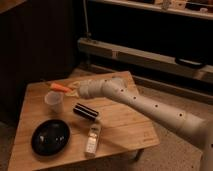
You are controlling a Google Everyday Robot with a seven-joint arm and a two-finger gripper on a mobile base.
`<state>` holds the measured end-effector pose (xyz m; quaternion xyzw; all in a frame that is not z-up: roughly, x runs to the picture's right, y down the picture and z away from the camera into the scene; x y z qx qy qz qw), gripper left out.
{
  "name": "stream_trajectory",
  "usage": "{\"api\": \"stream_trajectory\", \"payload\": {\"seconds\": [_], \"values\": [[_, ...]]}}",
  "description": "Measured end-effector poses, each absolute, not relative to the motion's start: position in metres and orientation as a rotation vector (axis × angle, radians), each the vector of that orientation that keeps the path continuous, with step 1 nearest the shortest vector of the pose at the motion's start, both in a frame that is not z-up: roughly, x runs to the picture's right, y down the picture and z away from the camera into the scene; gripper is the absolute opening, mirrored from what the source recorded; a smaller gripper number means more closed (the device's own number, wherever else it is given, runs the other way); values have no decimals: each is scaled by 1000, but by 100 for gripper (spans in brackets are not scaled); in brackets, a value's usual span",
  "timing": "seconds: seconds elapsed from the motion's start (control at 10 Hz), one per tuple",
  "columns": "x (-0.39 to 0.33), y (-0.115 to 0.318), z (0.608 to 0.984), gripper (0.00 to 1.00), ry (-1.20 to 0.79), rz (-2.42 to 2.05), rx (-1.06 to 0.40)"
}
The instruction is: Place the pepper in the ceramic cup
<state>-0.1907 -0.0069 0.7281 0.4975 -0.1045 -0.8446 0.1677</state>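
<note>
Pepper (60, 88) pinched between jaws of gripper (72, 90), hanging just above far rim of ceramic cup (54, 102). Pickup looks done; you have yet to lower it in and release.

You have a low wooden bench (125, 127) on speckled floor (175, 157), with dark shelving (150, 57) behind in dim light.
</note>
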Motion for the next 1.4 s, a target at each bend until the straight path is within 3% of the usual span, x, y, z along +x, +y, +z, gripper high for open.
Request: {"api": "stream_trajectory", "payload": {"seconds": [0.6, 1.1, 1.4], "values": [[-238, -15, 732, 0, -354, -2460, 1481], [-223, -8, 749, 0, -377, -2685, 1132], [-216, -2, 759, 0, -390, -2730, 1045]]}}
